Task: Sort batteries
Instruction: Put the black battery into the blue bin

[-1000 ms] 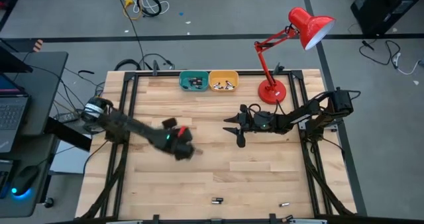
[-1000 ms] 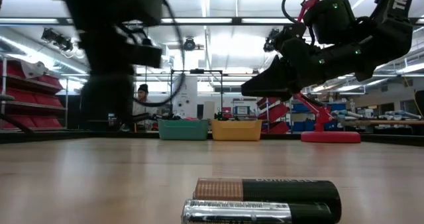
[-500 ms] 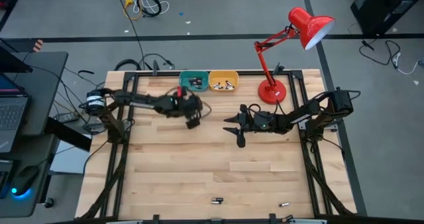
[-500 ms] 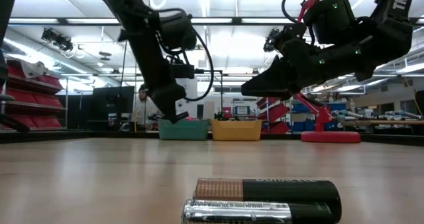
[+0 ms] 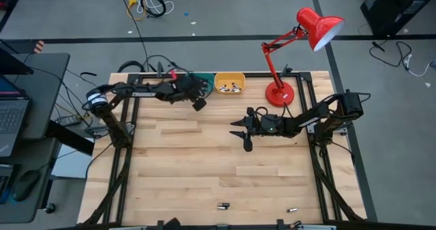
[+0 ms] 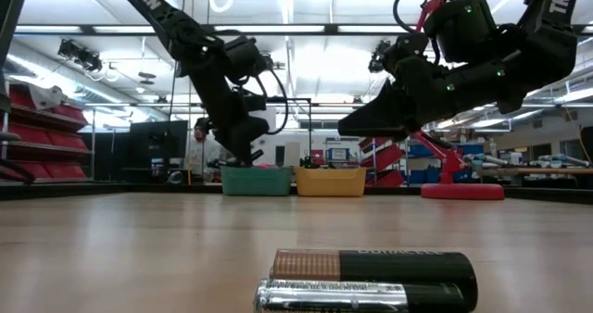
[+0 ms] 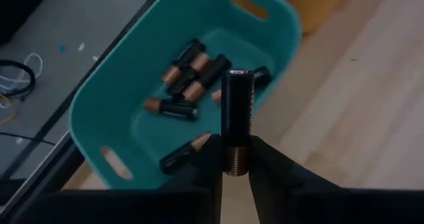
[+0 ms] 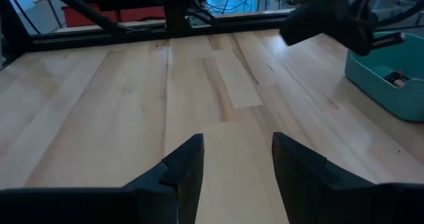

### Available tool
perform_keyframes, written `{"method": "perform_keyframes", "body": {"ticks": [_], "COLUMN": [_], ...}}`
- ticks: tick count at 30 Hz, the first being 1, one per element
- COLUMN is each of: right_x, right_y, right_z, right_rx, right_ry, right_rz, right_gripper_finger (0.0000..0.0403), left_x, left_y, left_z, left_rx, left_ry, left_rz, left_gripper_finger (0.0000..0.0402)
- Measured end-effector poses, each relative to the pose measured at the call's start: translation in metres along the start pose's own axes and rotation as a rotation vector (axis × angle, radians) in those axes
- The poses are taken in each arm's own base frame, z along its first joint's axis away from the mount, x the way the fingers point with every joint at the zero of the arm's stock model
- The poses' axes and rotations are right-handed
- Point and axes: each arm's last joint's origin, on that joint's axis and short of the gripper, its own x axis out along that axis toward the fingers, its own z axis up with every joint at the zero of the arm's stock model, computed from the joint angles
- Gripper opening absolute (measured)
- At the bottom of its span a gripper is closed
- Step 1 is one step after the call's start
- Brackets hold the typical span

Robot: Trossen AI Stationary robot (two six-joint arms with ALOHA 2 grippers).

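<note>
From above, your left gripper [image 5: 198, 102] sits over the teal plastic bin [image 5: 203, 77] at the far edge of the pale wooden worktop [image 5: 204, 169], and the arm hides most of that bin. You cannot see the held thing from up there. Only the left wrist view shows it: the left gripper [image 7: 235, 159] is clenched on one dark battery with a copper end [image 7: 237, 121]. The fingers [image 7: 211, 159] pinch the copper end, and the dark part sticks straight out past them, long way pointing away from the wrist, with its silver cap at the far tip. It hangs over the rim of the teal plastic bin [image 7: 106, 91]. Inside lie more dark batteries with copper ends [image 7: 189, 78], pointing every which way, and one is partly hidden behind the held one.

Next to the teal bin stands the yellow plastic bin [image 5: 229, 83]. Small silvery things lie in it, too tiny to make out.

Near the front edge lie two loose batteries [image 5: 223, 205] side by side, touching, both lying flat. In the low view their bottoms are cut off. A small silvery battery [image 5: 292, 209] lies further right, well apart.

The red desk lamp [image 5: 293, 50] stands at the far right corner.

Your right gripper [image 5: 243, 131] hovers over the middle of the worktop with its fingers [image 8: 185, 168] spread open, holding nothing.

In the low view a person [image 6: 197, 146] sits far behind the worktop, partly hidden by the left arm.
</note>
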Motion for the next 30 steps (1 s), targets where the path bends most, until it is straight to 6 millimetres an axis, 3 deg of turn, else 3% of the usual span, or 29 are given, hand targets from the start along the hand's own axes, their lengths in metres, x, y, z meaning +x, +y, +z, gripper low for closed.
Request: {"method": "perform_keyframes", "body": {"ticks": [10, 17, 23, 30], "right_x": [0.000, -0.001, -0.003, -0.009], "right_y": [0.000, 0.001, 0.009, 0.024], "right_z": [-0.004, -0.010, -0.020, -0.029], "right_rx": [0.039, 0.072, 0.033, 0.029], "right_ry": [0.035, 0.103, 0.192, 0.267], "right_rz": [-0.004, -0.006, -0.043, -0.046], "right_gripper_finger": [0.0165, 0.0165, 0.0164, 0.0160], "left_x": [0.010, 0.008, -0.010, -0.036], "left_y": [0.034, 0.036, 0.008, -0.049], "left_z": [0.003, 0.013, 0.039, 0.045], "left_rx": [-0.157, -0.170, -0.136, 0.103], "left_ry": [-0.020, -0.063, -0.168, -0.260], "left_rz": [0.028, -0.041, -0.455, -0.591], "left_gripper_finger": [0.0137, 0.0171, 0.0172, 0.0172]}}
